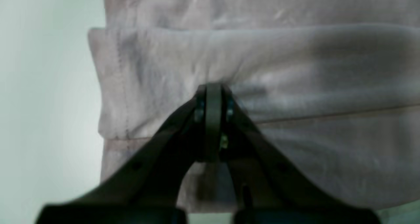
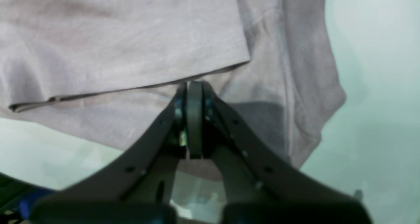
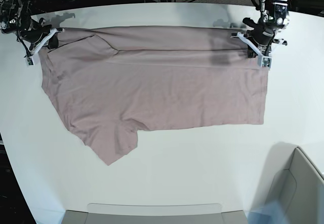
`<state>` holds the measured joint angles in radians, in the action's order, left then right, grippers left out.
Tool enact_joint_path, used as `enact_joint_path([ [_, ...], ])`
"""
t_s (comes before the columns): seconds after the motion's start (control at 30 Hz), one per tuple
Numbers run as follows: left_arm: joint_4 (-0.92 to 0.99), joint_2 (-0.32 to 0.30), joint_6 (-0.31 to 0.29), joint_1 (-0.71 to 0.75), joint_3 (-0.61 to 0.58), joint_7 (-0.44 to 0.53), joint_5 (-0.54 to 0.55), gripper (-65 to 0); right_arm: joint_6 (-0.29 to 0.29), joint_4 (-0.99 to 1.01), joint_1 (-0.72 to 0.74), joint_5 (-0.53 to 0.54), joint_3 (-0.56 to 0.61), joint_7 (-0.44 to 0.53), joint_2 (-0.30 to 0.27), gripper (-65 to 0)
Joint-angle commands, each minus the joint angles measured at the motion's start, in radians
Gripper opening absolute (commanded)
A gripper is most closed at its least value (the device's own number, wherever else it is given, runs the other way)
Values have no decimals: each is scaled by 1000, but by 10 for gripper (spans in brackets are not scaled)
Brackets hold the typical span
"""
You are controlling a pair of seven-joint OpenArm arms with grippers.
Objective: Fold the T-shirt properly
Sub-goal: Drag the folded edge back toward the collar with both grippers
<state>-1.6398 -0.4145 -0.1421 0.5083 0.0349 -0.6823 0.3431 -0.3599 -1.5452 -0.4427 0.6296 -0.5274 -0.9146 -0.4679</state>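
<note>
A dusty pink T-shirt [image 3: 157,87] lies spread sideways across a white table [image 3: 202,158], seen from above. Its far long edge is folded over toward the middle, forming a narrow band along the top. One short sleeve [image 3: 114,143] sticks out toward the near side, not yet folded in.

Two robot arms sit at the far corners of the shirt. The left gripper [image 3: 260,44], on the right side of the overhead view, has its jaws pressed together; its wrist camera shows the tips [image 1: 213,89] meeting at a fold of fabric, and it appears to pinch the cloth. The right gripper [image 2: 193,86], on the left side of the overhead view, is likewise closed, its tips sitting at the hem edge of the shirt; whether cloth is truly caught between them cannot be told for sure.

Risks from here, as a judgement: if one arm moves faster or farther than the other, the folded band would skew and the fold line would go crooked. A shallow pinch could slip off, dropping one corner mid-fold. Lifting too little would drag the soft cotton along the table and bunch it into new wrinkles. The loose sleeve may stay sticking out and spoil a tidy rectangle.
</note>
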Motion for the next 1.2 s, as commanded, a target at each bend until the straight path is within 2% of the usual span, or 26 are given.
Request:
enact_joint_path([
  [0.0,29,-1,9,66,-8,-236,-29,-650,11,2,-25,-49,-3,-57,-15,-650],
  [0.2,-35,-1,11,149,-7,-236,-29,-650,11,-25,-66,-49,-6,-27,-10,-650],
  [0.3,-79,4,12,157,43,-238,-29,-650,11,-73,-78,-49,-9,-27,-1,-650],
  [0.5,-121,2,12,88,92,-244,-29,-650,14,-133,-69,-49,-38,-28,36,-650],
  [0.7,-199,2,11,10,161,-343,-29,-650,14,-194,-57,-49,-125,-31,84,-650],
  [0.9,-270,4,11,-9,207,-396,-29,-650,12,-286,-60,-49,-202,-33,108,-650],
  [1.03,-300,4,11,-9,208,-394,-29,-650,12,-341,-55,-49,-237,-31,120,-650],
  [1.17,-328,6,11,-10,208,-385,-29,-650,12,-372,31,-49,-237,-30,122,-650],
])
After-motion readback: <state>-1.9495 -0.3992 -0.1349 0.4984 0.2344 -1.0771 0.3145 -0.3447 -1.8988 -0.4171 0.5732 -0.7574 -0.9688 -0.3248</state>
